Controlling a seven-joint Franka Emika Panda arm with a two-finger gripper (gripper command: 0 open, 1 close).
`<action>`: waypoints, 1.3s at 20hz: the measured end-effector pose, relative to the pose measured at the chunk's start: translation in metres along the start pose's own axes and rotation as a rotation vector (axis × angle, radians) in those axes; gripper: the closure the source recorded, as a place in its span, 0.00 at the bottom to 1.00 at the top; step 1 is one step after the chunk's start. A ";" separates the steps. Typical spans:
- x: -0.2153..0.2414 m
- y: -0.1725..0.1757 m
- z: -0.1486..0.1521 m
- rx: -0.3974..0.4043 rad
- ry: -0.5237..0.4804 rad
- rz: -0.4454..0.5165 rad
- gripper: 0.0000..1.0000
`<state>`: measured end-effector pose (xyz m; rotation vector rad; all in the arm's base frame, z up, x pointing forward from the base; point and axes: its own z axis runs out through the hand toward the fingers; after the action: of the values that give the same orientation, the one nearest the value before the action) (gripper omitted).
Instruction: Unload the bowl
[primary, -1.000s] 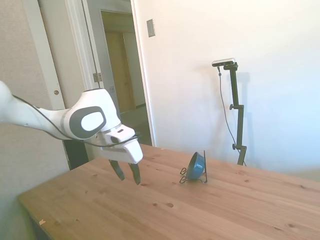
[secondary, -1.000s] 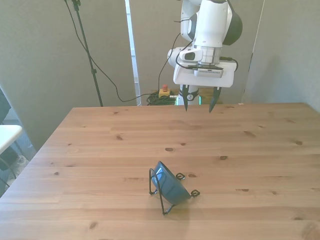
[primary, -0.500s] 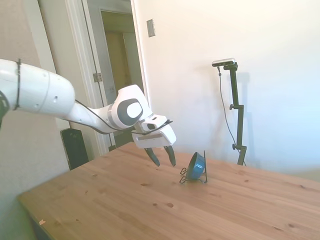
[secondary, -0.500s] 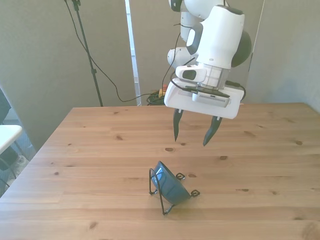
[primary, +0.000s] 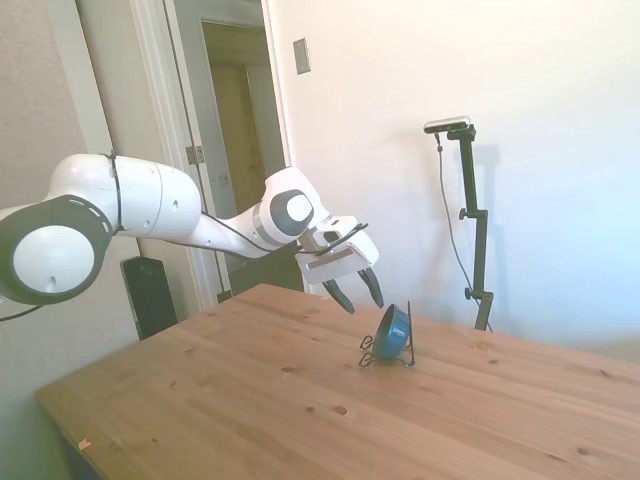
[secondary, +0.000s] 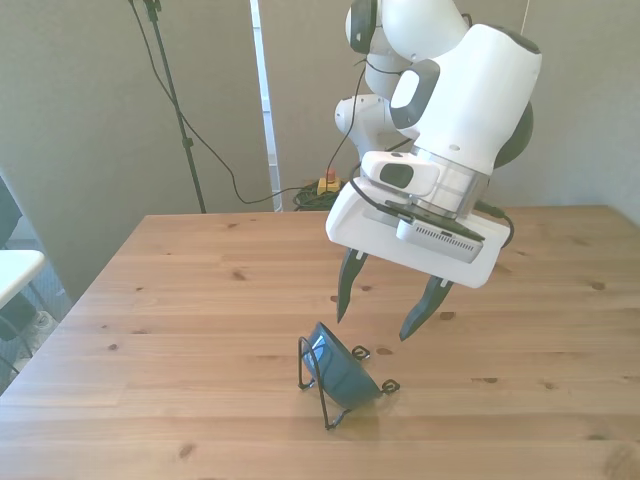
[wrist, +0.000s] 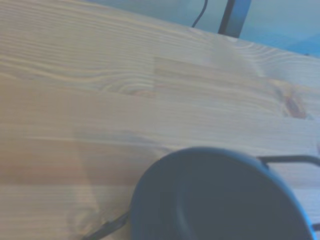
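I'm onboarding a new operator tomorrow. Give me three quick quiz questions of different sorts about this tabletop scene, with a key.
1. True or false: the bowl lies flat on the table.
2. Multiple choice: the gripper is A) shut on the bowl, B) open above and behind the bowl, C) resting on the table.
3. Fill in: the bowl leans on edge in a thin black wire ____.

Key:
1. False; it stands tilted on edge.
2. B; the jaws are spread, clear of the bowl.
3. rack.

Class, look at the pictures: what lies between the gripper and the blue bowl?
Nothing: the front view shows only open air between the gripper and the bowl.
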<state>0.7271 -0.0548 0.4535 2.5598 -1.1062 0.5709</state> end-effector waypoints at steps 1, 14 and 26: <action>0.002 -0.004 0.003 -0.002 0.005 0.000 0.00; 0.007 -0.013 0.014 -0.061 0.049 0.018 0.00; 0.011 -0.005 0.026 -0.090 0.049 0.034 0.00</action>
<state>0.7440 -0.0692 0.4349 2.4421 -1.1344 0.5748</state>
